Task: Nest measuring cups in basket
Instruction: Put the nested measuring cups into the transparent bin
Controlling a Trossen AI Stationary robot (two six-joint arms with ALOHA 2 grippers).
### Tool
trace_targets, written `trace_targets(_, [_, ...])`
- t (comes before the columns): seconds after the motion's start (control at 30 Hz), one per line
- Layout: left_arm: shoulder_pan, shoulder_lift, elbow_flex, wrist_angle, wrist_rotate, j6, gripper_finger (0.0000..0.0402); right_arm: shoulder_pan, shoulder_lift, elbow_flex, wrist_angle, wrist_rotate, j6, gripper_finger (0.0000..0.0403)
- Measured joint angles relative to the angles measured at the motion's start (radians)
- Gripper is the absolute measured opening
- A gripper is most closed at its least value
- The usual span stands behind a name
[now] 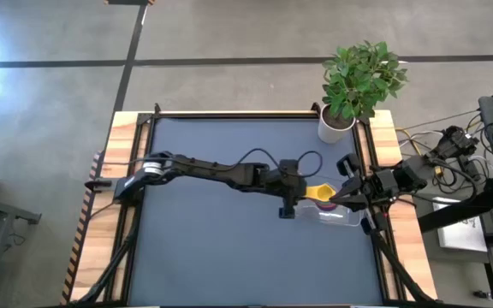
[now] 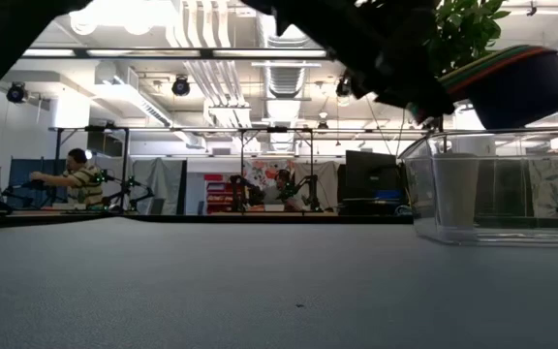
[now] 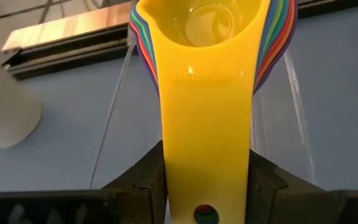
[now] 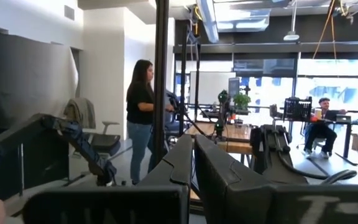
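- Over the right part of the desk (image 1: 229, 257), the left claw (image 1: 302, 199) reaches across from the left side and grips the yellow handle of the nested measuring cups (image 3: 207, 93); its fingers (image 3: 135, 180) press against both sides of that handle.
- Around the yellow cup on top, the rims of the other cups show as coloured bands: orange, red, green, blue, purple.
- From table height, the stack (image 2: 511, 82) hangs above the rim of the basket (image 2: 497, 189), tilted, and is not inside it.
- Seen from above, the basket (image 1: 341, 214) lies near the desk's right edge, with the cups (image 1: 322, 193) over its far left end.
- Beside the basket, the right claw (image 1: 347, 197) comes in from the right edge; in its wrist view its two fingers (image 4: 179, 165) lie nearly together, holding nothing.
- A white plant pot (image 1: 335, 127) with a leafy plant stands at the far right corner, apart from the basket.
- Beyond the desk, people (image 4: 140, 118) stand or sit in the room.
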Motion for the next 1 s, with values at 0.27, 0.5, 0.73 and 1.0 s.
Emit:
trace_targets(0.27, [0.004,0.169,0.301,-0.191,0.004,0.036,0.0116,0.0,0.003,0.0,-0.017,0.0,0.026,0.0009])
trace_targets(0.5, [0.01,0.267,0.433,-0.26,0.012,0.04,0.0116,0.0,0.003,0.0,-0.022,0.0,0.034,0.0009])
trace_targets(0.73, [0.017,0.272,0.413,-0.242,0.013,0.039,0.0116,0.0,0.003,0.0,-0.024,0.0,0.031,0.0009])
trace_targets(1.0, [0.021,0.272,0.388,-0.268,0.014,0.035,0.0116,0.0,0.003,0.0,-0.025,0.0,0.024,0.0009])
